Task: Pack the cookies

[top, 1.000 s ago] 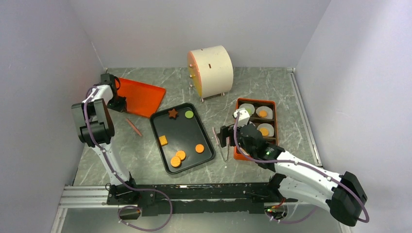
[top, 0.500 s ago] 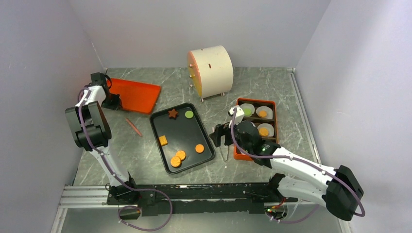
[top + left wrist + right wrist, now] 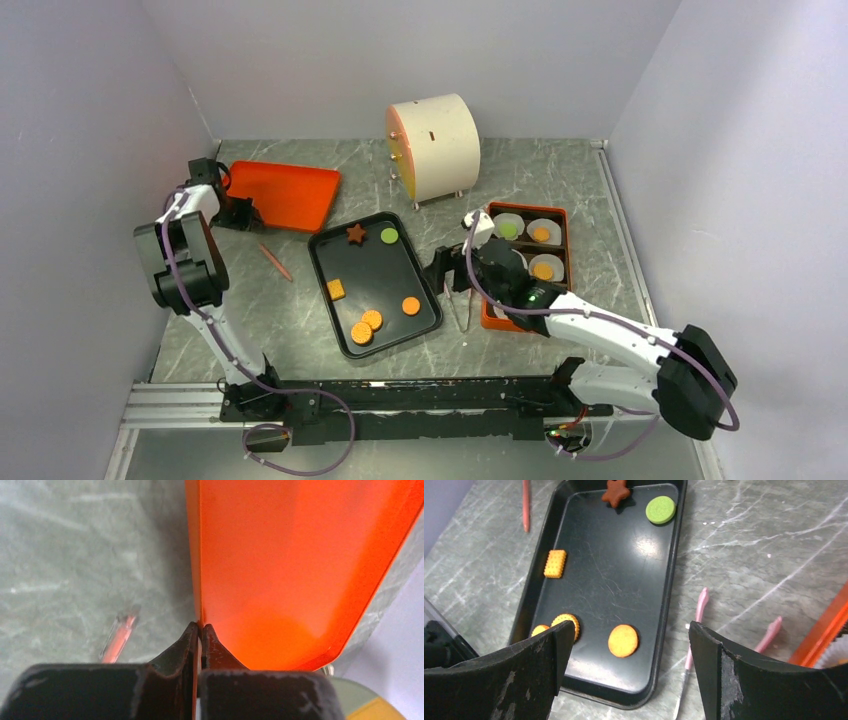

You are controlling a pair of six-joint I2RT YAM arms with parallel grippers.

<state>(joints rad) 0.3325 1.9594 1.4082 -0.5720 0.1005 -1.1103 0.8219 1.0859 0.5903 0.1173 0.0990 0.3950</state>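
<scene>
Cookies (image 3: 623, 640) flat, ridge-edged rounds on glossy scratched black tray (image 3: 614, 565)

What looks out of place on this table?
Nothing spilled or broken. Pink tongs lie loose on the table between the black tray and the orange box, and a reddish stick lies left of that tray. The left gripper pinches the edge of an orange tray, far from the box.

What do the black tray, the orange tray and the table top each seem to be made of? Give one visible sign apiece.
Black tray: probably coated metal, perhaps plastic; semi-gloss, with a light glare and fine scratches.
Orange tray: likely thin glossy plastic; bright, slightly translucent look, raised rim.
Table top: grey-green stone look with white veins; real marble or printed laminate, cannot tell.
</scene>
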